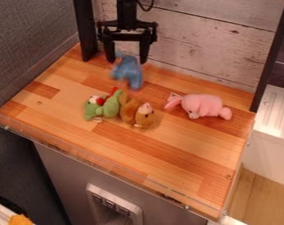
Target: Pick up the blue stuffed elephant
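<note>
The black gripper (127,60) hangs over the back left of the wooden table, its two fingers spread wide. A blurred blue plush toy (129,72) is just below and between the fingertips, which do not visibly clamp it; whether it touches the table I cannot tell. In front of it, a green plush toy (111,104) with red parts lies beside a brown plush toy (145,117), the two touching. A pink plush toy (204,105) lies on its own to the right.
The wooden table (173,151) has a clear raised edging (108,166) along its front. A whitewashed plank wall (197,48) stands behind, between a black post (85,30) at the left and another black post (272,57) at the right.
</note>
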